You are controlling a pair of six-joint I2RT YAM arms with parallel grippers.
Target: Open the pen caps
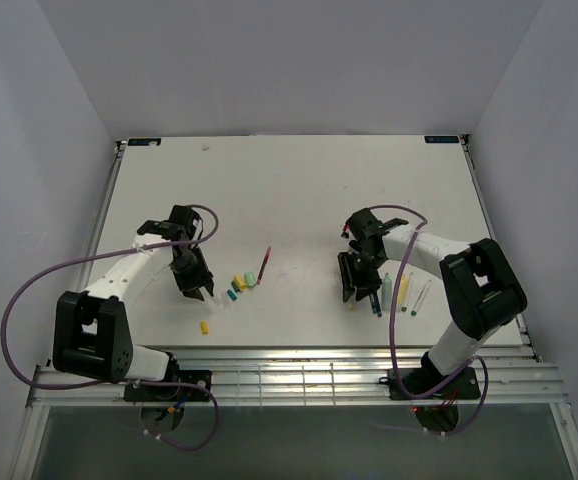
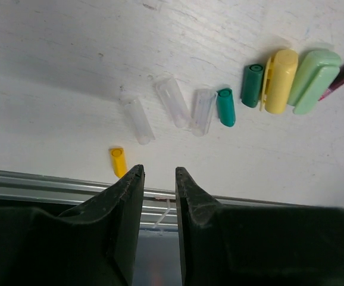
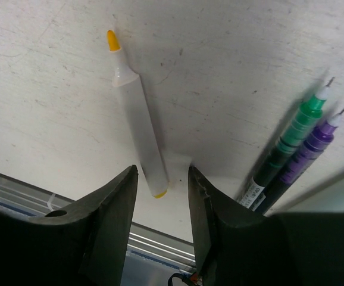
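Observation:
In the left wrist view several pen caps lie loose in a row on the white table: a small yellow cap [image 2: 118, 161], clear caps [image 2: 173, 102], teal caps [image 2: 225, 107], a thick yellow cap [image 2: 280, 80] and a pale green cap [image 2: 313, 80]. My left gripper [image 2: 159, 173] hovers just near of them, open by a narrow gap, with nothing in it. My right gripper [image 3: 162, 173] is open. The rear end of an uncapped white pen with a yellow tip [image 3: 137, 116] lies between its fingertips, apart from both. A green pen [image 3: 291, 143] and a purple pen [image 3: 306, 152] lie to its right.
From above, the left gripper [image 1: 197, 292] and right gripper [image 1: 352, 295] are both low near the table's front edge. A red pen [image 1: 265, 262] lies beyond the cap row [image 1: 241, 284]. More pens [image 1: 404, 290] lie right of the right gripper. The metal rail [image 1: 299, 375] runs along the front.

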